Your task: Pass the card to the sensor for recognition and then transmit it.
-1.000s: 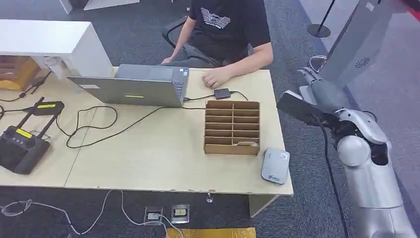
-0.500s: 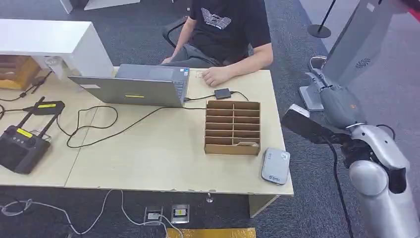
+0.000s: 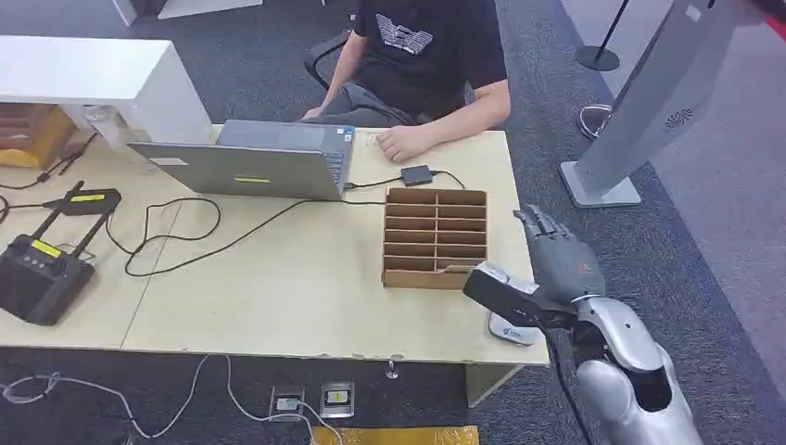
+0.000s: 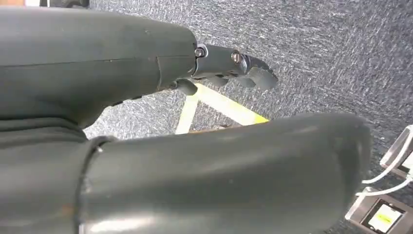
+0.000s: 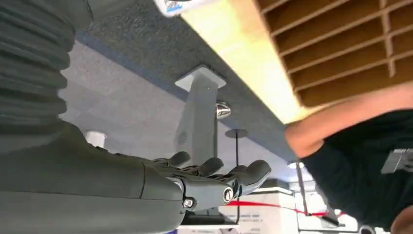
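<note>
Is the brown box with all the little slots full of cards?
Almost empty. The brown box shows bare slots in the head view; something pale, perhaps a card, lies in its nearest right slot.

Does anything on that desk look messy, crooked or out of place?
Mostly tidy. Black cables loop loosely across the table, and the white sensor lies askew at the table's front right corner, near the edge. The cardboard organizer sits square. Nothing looks spilled or broken.
</note>
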`<act>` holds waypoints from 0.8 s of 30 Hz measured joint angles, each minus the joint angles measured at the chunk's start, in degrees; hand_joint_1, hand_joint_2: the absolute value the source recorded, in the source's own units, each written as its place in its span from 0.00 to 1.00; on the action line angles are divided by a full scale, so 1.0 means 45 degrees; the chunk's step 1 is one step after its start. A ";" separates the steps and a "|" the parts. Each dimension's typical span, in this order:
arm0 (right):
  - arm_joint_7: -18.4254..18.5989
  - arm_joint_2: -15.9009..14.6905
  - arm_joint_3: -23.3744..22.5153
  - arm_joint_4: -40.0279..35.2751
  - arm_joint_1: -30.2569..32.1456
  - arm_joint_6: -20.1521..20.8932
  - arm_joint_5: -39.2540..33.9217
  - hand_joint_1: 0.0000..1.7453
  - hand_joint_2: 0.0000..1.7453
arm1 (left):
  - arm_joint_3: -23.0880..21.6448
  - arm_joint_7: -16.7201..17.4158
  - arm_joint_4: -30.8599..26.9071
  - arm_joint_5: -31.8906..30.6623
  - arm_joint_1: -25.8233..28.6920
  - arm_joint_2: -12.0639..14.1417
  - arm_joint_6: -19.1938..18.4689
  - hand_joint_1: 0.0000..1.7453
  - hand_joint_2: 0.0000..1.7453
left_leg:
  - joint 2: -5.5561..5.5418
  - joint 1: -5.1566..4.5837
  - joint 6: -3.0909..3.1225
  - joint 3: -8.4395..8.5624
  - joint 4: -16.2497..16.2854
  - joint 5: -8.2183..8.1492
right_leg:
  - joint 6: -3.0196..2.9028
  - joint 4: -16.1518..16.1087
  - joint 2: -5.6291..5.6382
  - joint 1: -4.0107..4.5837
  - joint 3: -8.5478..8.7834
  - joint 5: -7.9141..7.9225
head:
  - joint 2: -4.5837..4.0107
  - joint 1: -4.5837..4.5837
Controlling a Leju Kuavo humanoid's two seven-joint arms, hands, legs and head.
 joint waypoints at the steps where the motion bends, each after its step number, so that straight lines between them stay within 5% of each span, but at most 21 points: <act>1: 0.0030 0.0049 0.0063 0.0049 -0.0013 0.0030 0.0044 0.00 1.00 | -0.0005 0.0005 0.0000 0.0000 0.0000 0.0000 0.0039 0.00 0.00 | -0.0004 0.0000 0.0000 -0.0001 0.0000 0.0001 | 0.0000 0.0000 -0.0005 0.0000 0.0001 0.0000 | 0.0000 -0.0005; 15: 0.0112 0.1127 0.0544 0.0680 0.0147 0.0160 0.0530 0.00 1.00 | -0.0107 0.0345 0.0015 0.0073 0.0001 -0.0112 0.0354 0.00 0.00 | -0.0003 0.0001 -0.0002 -0.0001 0.0000 -0.0002 | -0.0011 0.0000 0.0000 0.0001 -0.0003 -0.0007 | 0.0000 0.0000; 24: -0.0728 0.2084 0.0597 0.2234 0.0074 -0.1670 0.1510 0.00 1.00 | -0.0223 0.0340 0.0015 0.0136 -0.0023 -0.0112 0.0572 0.00 0.00 | -0.0003 0.0002 -0.0003 -0.0002 0.0000 -0.0001 | -0.0011 0.0000 -0.0001 0.0002 -0.0002 -0.0008 | 0.0000 0.0000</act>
